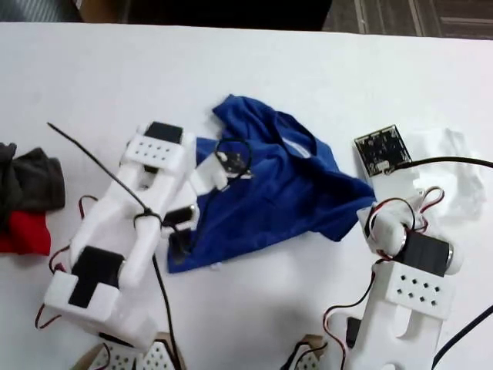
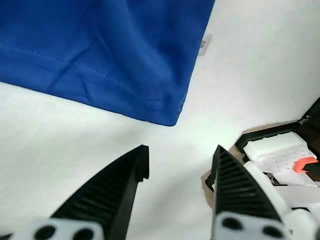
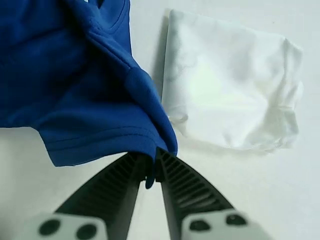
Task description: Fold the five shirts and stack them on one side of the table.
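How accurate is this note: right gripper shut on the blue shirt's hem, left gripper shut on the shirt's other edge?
One error: the left gripper is open and holds nothing. The left wrist view shows its jaws apart over the table, short of the blue shirt. The right gripper is indeed shut on the shirt's hem.

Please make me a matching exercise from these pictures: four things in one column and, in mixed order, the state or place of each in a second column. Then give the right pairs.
Things
1. blue fabric shirt
2. white folded fabric shirt
3. left pincer
4. right pincer

States or places
A. open, holding nothing, near a hem corner
B. shut on a blue sleeve edge
C. crumpled, in the middle of the table
D. lying flat on the robot's right side of the table

Pairs: 1-C, 2-D, 3-A, 4-B
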### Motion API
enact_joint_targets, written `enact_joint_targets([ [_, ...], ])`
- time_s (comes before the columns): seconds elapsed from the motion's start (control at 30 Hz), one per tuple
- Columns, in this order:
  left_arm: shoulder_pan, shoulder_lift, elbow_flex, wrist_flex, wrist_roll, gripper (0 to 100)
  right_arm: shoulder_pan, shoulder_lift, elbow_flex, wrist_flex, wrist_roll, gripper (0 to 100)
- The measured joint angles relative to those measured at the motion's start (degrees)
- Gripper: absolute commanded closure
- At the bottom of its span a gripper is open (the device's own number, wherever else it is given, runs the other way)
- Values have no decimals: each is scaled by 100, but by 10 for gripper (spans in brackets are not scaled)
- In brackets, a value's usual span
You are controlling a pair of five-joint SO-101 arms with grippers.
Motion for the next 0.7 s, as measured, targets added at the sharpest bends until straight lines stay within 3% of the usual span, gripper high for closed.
enact_joint_targets([
  [0.2, 440, -316, 976, -167, -123, 767, 0, 0, 0, 0, 0, 978],
  [0.5, 519, -431, 2514, -2048, 158, 767, 0, 0, 0, 0, 0, 978],
  [0.7, 501, -501, 2760, -2681, 334, 767, 0, 0, 0, 0, 0, 978],
])
